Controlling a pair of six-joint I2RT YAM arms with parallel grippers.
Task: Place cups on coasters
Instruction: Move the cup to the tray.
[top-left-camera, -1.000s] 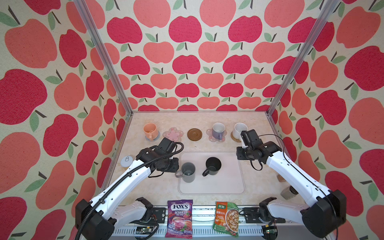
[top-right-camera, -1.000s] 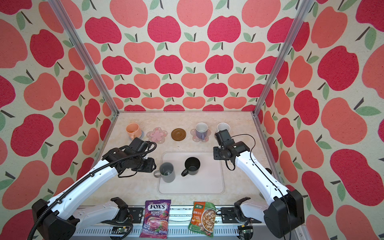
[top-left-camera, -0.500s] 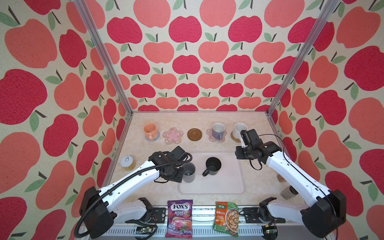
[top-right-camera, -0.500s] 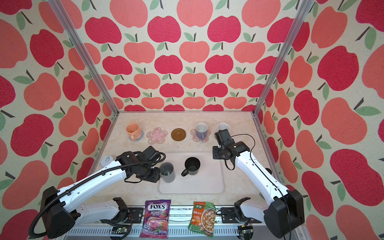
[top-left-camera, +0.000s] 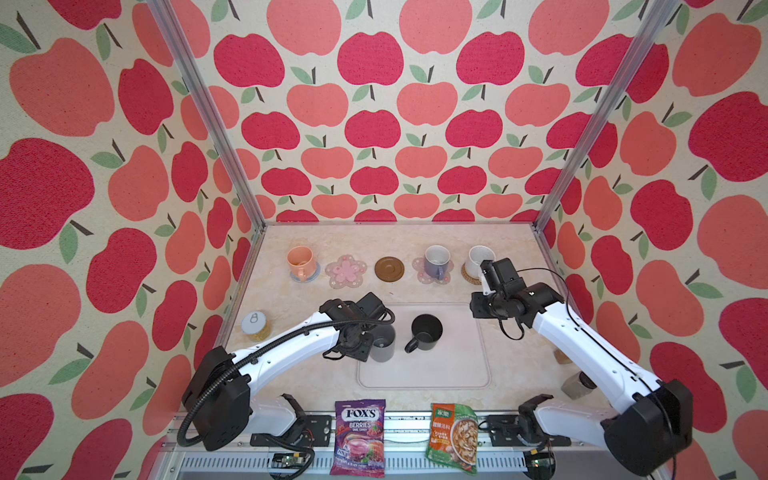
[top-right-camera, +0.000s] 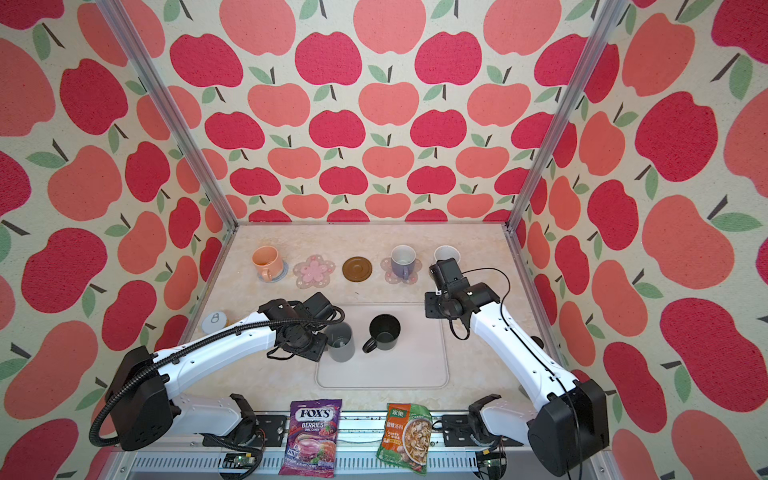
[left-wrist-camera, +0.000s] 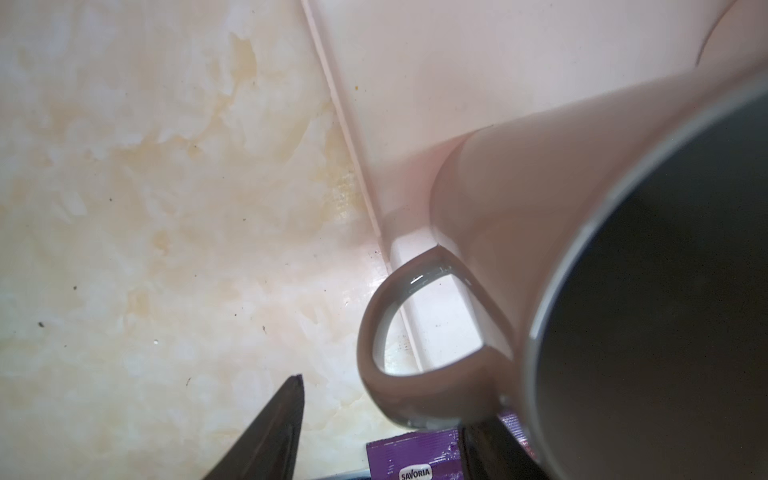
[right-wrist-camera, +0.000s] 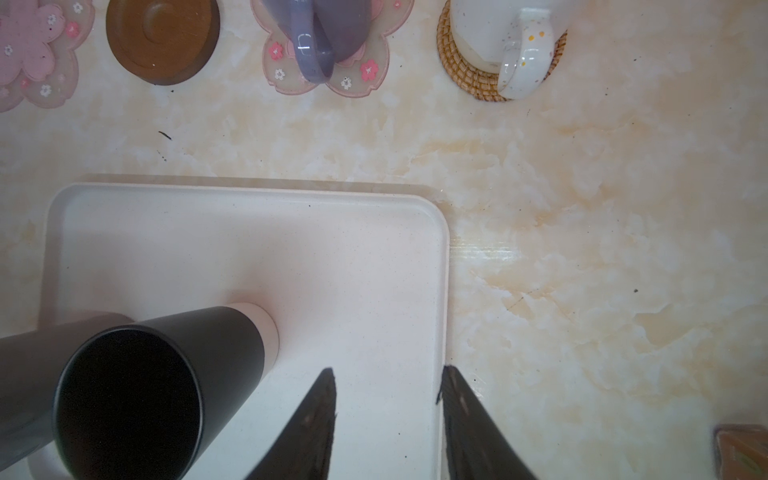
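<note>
Left gripper (left-wrist-camera: 386, 403): jaws parted, wider than a second ago; the handle of the grey mug (left-wrist-camera: 540, 178) sits between the fingers, with one finger (left-wrist-camera: 270, 428) clear of it, so no squeeze yet
Left arm: a second ago it was already at the left edge of the tray (top-left-camera: 457, 365) beside the grey mug; it has since come down and turned
Grey mug: upright at the tray's left edge, handle turned toward the left arm, not lifted
Black mug (top-left-camera: 426, 332): upright on the tray just beside the grey mug, untouched
Right gripper (right-wrist-camera: 387, 370): jaws parted with nothing between them, hanging over the tray's right rim; it has hardly moved in the last second
Already placed: peach mug (top-left-camera: 300, 259) on the blue-grey coaster (top-left-camera: 314, 275), lavender mug (top-left-camera: 436, 259) on a pink flower coaster (top-left-camera: 420, 271), white mug (top-left-camera: 478, 257) on the rattan coaster (top-left-camera: 468, 277)
Still free: the other pink flower coaster (top-left-camera: 345, 272) and the brown coaster (top-left-camera: 389, 269), side by side in the back row
Meaning: three of five look done; the left arm seems lined up to pinch the grey mug's handle, probably bound for a free coaster
Watch: a handle pinch may let the tall mug swing or tip toward the black mug
</note>
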